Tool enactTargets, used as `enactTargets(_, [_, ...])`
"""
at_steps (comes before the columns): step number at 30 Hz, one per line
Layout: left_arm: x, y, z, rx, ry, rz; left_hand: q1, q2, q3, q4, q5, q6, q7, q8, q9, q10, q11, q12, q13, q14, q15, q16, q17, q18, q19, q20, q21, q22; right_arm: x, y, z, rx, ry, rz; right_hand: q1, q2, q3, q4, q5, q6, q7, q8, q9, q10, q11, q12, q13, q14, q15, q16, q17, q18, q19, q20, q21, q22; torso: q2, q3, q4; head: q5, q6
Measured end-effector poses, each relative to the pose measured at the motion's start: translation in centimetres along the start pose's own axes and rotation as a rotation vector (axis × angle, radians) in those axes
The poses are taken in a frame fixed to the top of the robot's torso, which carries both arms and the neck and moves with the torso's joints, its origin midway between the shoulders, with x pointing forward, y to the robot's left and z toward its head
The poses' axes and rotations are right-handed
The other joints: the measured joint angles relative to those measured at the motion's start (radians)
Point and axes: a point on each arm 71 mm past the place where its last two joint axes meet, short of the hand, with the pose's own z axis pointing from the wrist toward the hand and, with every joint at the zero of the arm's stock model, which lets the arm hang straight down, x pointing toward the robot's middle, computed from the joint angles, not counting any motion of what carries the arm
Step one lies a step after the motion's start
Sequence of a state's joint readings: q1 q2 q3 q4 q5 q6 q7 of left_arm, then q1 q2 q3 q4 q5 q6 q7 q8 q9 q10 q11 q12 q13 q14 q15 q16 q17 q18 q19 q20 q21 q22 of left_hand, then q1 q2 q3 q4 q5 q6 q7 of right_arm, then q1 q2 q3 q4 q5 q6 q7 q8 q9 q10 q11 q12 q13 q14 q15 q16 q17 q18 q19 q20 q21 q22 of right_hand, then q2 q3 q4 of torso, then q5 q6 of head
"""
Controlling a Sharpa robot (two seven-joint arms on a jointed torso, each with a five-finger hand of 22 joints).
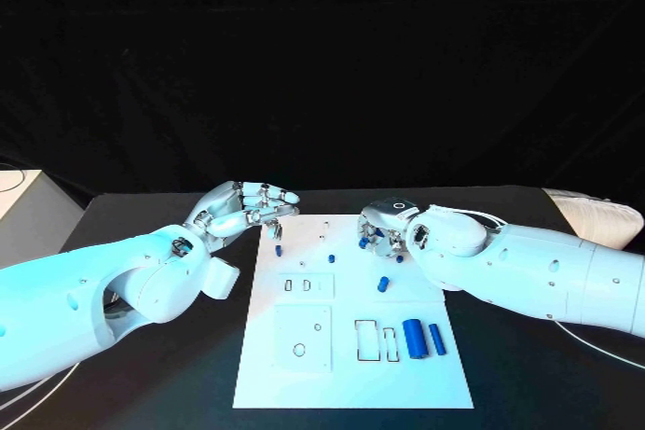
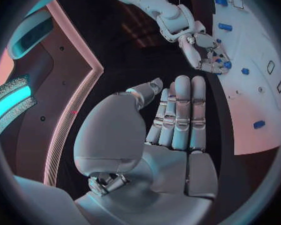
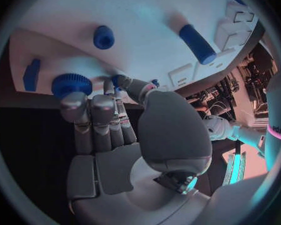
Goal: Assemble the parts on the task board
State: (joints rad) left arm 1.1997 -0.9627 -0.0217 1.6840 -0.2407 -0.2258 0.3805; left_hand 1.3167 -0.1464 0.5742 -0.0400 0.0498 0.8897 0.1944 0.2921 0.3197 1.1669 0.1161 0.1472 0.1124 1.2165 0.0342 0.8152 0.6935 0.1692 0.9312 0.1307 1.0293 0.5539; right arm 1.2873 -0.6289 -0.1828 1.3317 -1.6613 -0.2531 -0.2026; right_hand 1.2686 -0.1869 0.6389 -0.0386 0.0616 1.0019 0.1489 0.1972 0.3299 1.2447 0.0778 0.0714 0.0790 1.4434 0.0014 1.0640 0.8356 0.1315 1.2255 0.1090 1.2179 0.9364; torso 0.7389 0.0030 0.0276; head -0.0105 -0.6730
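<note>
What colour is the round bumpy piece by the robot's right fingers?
Blue. The round ridged piece shows best in the right wrist view, by the right hand's fingers.

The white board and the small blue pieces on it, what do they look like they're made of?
The flat white task board looks like matte plastic or painted sheet: an even, dull surface with clean cut-out slots. The small blue cylindrical parts look like smooth moulded plastic with a slight sheen; one round blue part has a ribbed rim. Neither material is certain from the look alone.

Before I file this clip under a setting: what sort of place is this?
Probably a robotics test bench or lab: a white task board with cut-outs and small blue parts lies on a black table before a black backdrop.
</note>
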Motion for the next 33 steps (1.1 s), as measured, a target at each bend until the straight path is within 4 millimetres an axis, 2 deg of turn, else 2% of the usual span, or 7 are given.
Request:
enactTargets(6, [0.0, 0.0, 0.01, 0.0, 0.0, 0.0, 0.0, 0.0, 0.0, 0.0, 0.0, 0.0, 0.0, 0.0, 0.0, 0.0, 0.0, 0.0, 0.001, 0.0, 0.0, 0.0, 0.0, 0.0, 0.0, 0.0, 0.0, 0.0, 0.03, 0.06, 0.14, 0.003, 0.0, 0.0, -0.004, -0.004, 0.0, 0.008, 0.0, -0.008, 0.008, 0.0, 0.001, -0.008, 0.007, -0.002, -0.002, 0.0, 0.0, 0.0, -0.007, 0.0, -0.004, -0.004, 0.0, -0.005, 0.0, 0.0, 0.0, 0.002, 0.0])
enactTargets(9, [-0.01, 0.01, 0.01, 0.0, -0.001, -0.001, 0.0, 0.0, 0.003, 0.003, 0.0, 0.0, 0.0, 0.0, 0.001, 0.0, 0.0, 0.0, 0.001, 0.0, 0.0, -0.004, 0.001, 0.0, 0.0, 0.0, 0.0, 0.0, 0.06, 0.09, 0.18, 0.004, 0.001, 0.0, -0.008, -0.008, -0.002, 0.01, 0.0, -0.018, 0.01, -0.002, 0.002, -0.013, 0.013, -0.006, -0.004, -0.004, 0.004, -0.004, -0.016, 0.0, -0.01, 0.002, -0.01, -0.015, 0.0, -0.0003, -0.0002, 0.002, -0.001])
enactTargets(15, [-0.01, 0.03, 0.07, -0.001, -0.001, -0.001, 0.0, 0.0, 0.003, 0.003, 0.0, 0.0, 0.0, 0.0, 0.001, 0.0, 0.0, 0.0, 0.001, 0.0, 0.0, -0.004, 0.001, 0.0, 0.0, 0.0, 0.0, 0.0, 0.14, 0.13, 0.2, 0.006, 0.002, 0.001, -0.008, -0.008, 0.006, 0.02, 0.0, -0.019, 0.011, -0.004, 0.005, -0.013, 0.013, -0.006, -0.004, -0.009, 0.002, -0.007, -0.021, 0.0, -0.012, 0.0, -0.01, -0.018, 0.001, -0.0007, -0.0013, 0.003, -0.001])
enactTargets(17, [-0.01, 0.04, 0.09, -0.001, -0.002, -0.001, -0.004, 0.004, 0.006, 0.006, 0.0, 0.0, 0.0, 0.0, 0.001, 0.0, 0.0, 0.0, 0.001, 0.0, 0.0, -0.004, 0.001, 0.0, 0.0, 0.0, 0.0, 0.0, 0.13, 0.15, 0.18, 0.006, 0.0, 0.001, -0.008, -0.007, 0.011, 0.025, 0.0, -0.01, 0.002, 0.0, 0.011, -0.007, 0.007, -0.004, -0.002, -0.009, 0.002, -0.007, -0.021, 0.0, -0.012, 0.0, -0.01, -0.014, 0.001, -0.0007, -0.0017, 0.003, -0.002])
enactTargets(18, [-0.02, 0.05, 0.09, -0.002, -0.002, -0.001, -0.004, 0.004, 0.006, 0.006, 0.0, 0.0, 0.0, 0.0, 0.001, 0.0, 0.0, 0.0, 0.001, 0.0, 0.0, -0.004, 0.001, 0.0, 0.0, 0.0, 0.0, 0.0, 0.12, 0.14, 0.17, 0.006, -0.001, 0.002, -0.008, 0.007, 0.015, 0.029, 0.0, 0.002, -0.005, 0.009, 0.014, 0.005, 0.001, 0.001, 0.001, -0.012, -0.001, -0.007, -0.021, 0.0, -0.012, 0.0, -0.01, -0.009, 0.001, -0.0007, -0.0018, 0.003, -0.002])
enactTargets(23, [-0.11, 0.09, 0.12, -0.003, -0.004, -0.001, -0.004, 0.004, 0.005, 0.006, 0.0, 0.0, 0.0, 0.0, 0.002, 0.0, 0.0, 0.0, 0.001, 0.0, 0.0, -0.006, 0.001, 0.0, 0.0, 0.0, 0.0, -0.001, 0.17, 0.21, 0.03, 0.004, -0.006, 0.005, -0.011, 0.024, 0.022, 0.036, -0.005, 0.023, -0.016, 0.028, 0.023, 0.035, -0.013, 0.006, 0.01, -0.011, -0.007, -0.002, -0.019, 0.0, -0.007, -0.005, -0.01, 0.003, 0.001, -0.0007, -0.0018, 0.002, -0.002])
enactTargets(33, [-0.25, 0.16, 0.15, -0.007, -0.008, 0.0, -0.004, 0.004, 0.005, 0.006, 0.0, -0.003, 0.003, 0.0, 0.002, -0.004, 0.004, 0.0, 0.001, -0.004, 0.004, -0.007, 0.001, 0.0, 0.0, 0.0, 0.0, -0.001, -0.01, 0.79, -0.43, -0.006, -0.033, 0.021, -0.009, 0.039, 0.022, 0.036, -0.001, 0.028, -0.021, 0.039, 0.022, 0.041, -0.02, 0.009, 0.013, -0.007, -0.011, 0.004, -0.011, 0.0, -0.002, -0.01, -0.004, 0.018, 0.0, -0.0003, -0.0013, 0.0, 0.0])
